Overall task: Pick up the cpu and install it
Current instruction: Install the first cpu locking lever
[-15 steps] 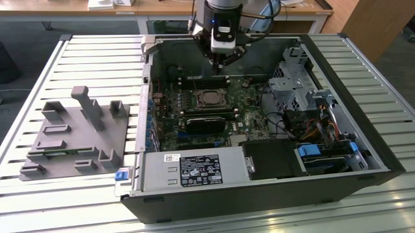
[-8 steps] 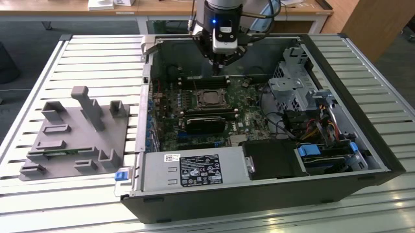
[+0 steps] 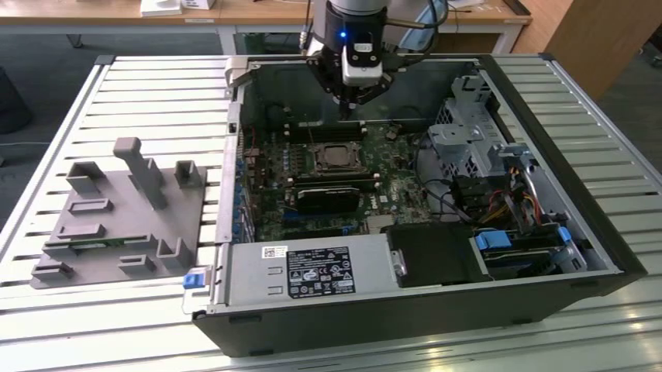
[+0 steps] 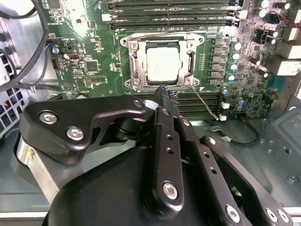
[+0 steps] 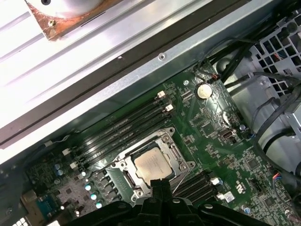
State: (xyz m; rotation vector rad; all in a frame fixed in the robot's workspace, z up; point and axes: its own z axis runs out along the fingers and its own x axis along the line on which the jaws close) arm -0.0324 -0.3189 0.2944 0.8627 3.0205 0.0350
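Inside the open computer case, at the socket:
Chip: the cpu [image 4: 163,64] lies flat in the square socket [image 4: 162,63] of the green motherboard [image 3: 310,194], silvery top facing up; it shows in both wrist views [image 5: 152,165].
Socket frame: a metal frame surrounds the chip on all sides, with a thin wire lever beside it.
Memory slots: long dark slots [image 5: 122,125] run along two sides of the socket.
Gripper: the gripper [image 3: 349,105] hangs over the board, above the socket and apart from the chip; its black fingers [image 4: 164,101] are pressed together with nothing between them.
Case: the black case [image 3: 435,310] lies on its side on a slatted table [image 3: 155,85].
Tray: a grey tray [image 3: 114,217] with upright pegs sits on the exterior view's left, well apart from the case's board.
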